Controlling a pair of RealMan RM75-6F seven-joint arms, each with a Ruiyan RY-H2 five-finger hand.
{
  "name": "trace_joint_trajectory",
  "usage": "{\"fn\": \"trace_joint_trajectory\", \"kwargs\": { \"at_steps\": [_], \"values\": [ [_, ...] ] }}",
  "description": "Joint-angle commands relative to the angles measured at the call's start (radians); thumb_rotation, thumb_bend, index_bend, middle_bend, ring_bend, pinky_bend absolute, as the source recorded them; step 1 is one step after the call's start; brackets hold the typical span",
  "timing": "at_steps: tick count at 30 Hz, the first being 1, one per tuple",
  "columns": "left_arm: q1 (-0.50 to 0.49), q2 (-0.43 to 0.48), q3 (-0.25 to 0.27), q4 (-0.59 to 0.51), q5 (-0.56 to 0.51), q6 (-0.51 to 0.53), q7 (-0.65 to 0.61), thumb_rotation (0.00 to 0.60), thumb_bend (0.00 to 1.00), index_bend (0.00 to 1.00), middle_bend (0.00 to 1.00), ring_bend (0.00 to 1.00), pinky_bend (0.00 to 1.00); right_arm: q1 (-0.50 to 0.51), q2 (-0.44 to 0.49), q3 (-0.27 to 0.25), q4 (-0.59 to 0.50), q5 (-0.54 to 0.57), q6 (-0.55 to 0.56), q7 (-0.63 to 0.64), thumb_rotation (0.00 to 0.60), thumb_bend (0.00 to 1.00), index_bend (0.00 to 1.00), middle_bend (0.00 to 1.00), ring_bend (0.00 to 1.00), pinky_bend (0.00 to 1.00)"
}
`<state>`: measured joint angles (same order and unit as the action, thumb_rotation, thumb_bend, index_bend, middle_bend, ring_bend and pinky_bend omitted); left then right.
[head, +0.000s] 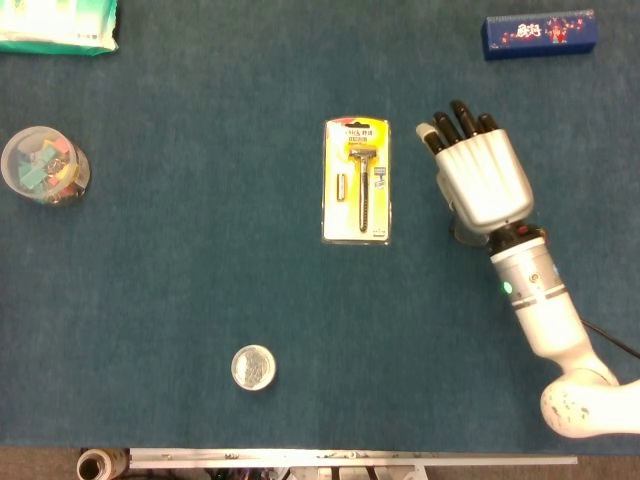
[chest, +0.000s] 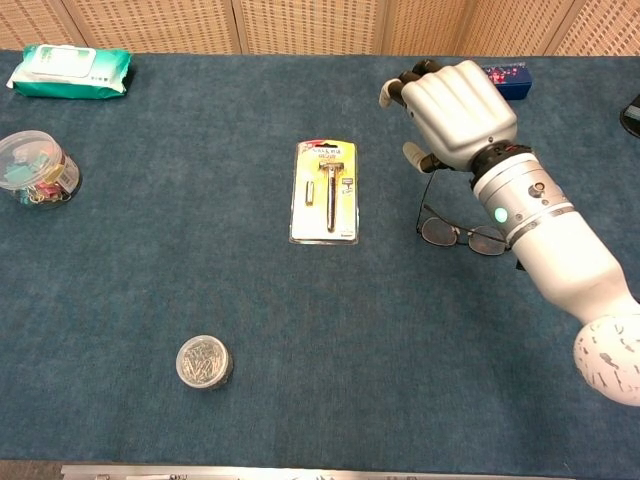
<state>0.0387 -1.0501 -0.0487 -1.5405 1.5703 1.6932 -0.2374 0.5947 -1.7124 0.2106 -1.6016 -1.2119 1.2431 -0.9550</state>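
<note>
One hand showing only: the right hand (chest: 455, 115), palm down, hovering over the bench (chest: 300, 330), holding nothing, fingers (head: 452, 123) lying close side by side and stretched forward, thumb sticking out a little below. Landmark is the razor pack (chest: 325, 190), lying flat mid-bench.

Nearest the camera, a small round tin (chest: 204, 361) is sitting well in front of the razor pack and to its left. Next back, the glasses (chest: 462, 233) are lying just right of the razor pack, lenses toward the near edge, one arm pointing away; the right hand is hanging directly over their far part, and in the head view is hiding most of them. Cannot tell whether the thumb is touching the frame. The right hand is sitting near the razor pack, not touching it.

Far left of the razor pack, a clear tub of clips (chest: 38, 167) is standing. Beyond that, a green wipes pack (chest: 72, 70) is lying at the far left corner. Far right behind the razor pack, a blue box (head: 540, 33) is lying by the back edge.
</note>
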Motion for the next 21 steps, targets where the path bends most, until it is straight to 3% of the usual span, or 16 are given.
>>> {"fn": "trace_joint_trajectory", "kwargs": {
  "at_steps": [1,21],
  "values": [
    [0.000,0.000,-0.001,-0.001,0.000,0.000,0.001,0.600,0.12,0.45,0.45,0.37,0.44,-0.002,0.005,-0.009,0.004,0.005,0.001,0.002,0.600,0.31,0.31,0.31,0.19,0.40],
    [0.002,-0.007,-0.001,0.002,-0.010,-0.006,0.018,0.600,0.12,0.45,0.45,0.37,0.44,-0.057,0.052,-0.100,0.036,-0.021,0.041,0.054,0.600,0.31,0.31,0.31,0.19,0.40]
  ]
}}
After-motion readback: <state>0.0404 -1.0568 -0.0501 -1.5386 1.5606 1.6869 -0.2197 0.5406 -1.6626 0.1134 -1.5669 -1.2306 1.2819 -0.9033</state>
